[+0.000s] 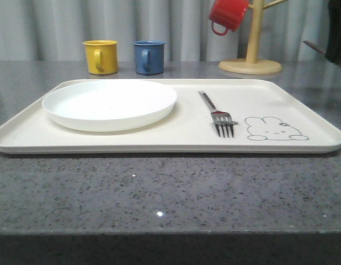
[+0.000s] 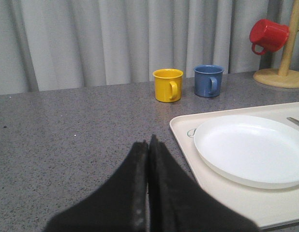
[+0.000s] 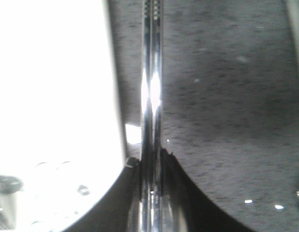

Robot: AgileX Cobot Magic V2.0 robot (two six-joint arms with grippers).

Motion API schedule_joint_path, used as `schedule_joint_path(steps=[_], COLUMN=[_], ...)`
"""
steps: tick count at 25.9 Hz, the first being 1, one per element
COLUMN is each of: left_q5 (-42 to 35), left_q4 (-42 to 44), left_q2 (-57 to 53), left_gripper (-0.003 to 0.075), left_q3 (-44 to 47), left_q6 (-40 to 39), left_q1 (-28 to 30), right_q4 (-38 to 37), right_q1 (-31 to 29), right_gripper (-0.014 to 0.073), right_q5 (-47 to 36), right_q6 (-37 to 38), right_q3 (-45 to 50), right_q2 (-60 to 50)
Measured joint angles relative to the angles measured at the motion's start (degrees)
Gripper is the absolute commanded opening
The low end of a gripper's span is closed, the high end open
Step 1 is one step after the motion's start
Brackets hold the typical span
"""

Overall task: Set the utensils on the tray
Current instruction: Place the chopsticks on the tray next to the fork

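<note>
The cream tray (image 1: 176, 141) lies flat on the grey speckled counter (image 1: 159, 193), its long side facing the front camera. On its left half sits a white plate (image 1: 110, 104); to the right of the plate a fork (image 1: 217, 115) lies on the tray, tines toward the camera, handle angled back and slightly left. Just right of the tines is the grey bear drawing (image 1: 272, 128).

Behind the tray, a yellow mug (image 1: 100, 56) and a blue mug (image 1: 148, 57) stand side by side on the counter. Farther right, a red mug (image 1: 225, 15) hangs tilted on a wooden mug stand (image 1: 251, 58).

The left end effector (image 2: 148, 145) hangs low over bare counter, just off the tray's left edge — its two dark fingers (image 2: 164, 188) pressed together with nothing between them, pointing toward the mugs and the curtain (image 2: 115, 38).

The right end effector (image 3: 150, 166) is clamped on a pair of chopsticks (image 3: 152, 92), two slim shiny rods side by side running straight out from between the dark fingers (image 3: 181, 193). It is held above the counter — a very bright, overexposed area lies along one side of the chopsticks, too washed out to identify.
</note>
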Motion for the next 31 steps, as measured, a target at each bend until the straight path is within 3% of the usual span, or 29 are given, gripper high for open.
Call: schedule_joint_path(steps=[10,24,27,31], left_q5=[-0.09,-0.09,-0.09,-0.09], left_q4=[0.0,0.0,0.0,0.0], left_q2=[0.0,0.0,0.0,0.0], left_gripper=[-0.0019,-0.0019,-0.0019,-0.0019], left_q3=[0.0,0.0,0.0,0.0], left_q6=[0.0,0.0,0.0,0.0], left_q1=[0.0,0.0,0.0,0.0], right_q4=[1.88,2.58,2.58,2.58], right_q1=[11.88,12.76,12.76,12.76], right_gripper=[0.0008,0.0013,0.0091,0.0316], right_q5=[0.07,-3.79,-3.79,-3.79], right_q6=[7.36,9.16,9.16,9.2], right_q3=[-0.29,-0.29,-0.29,-0.29], right_q2=[3.97,10.09,10.44,10.44])
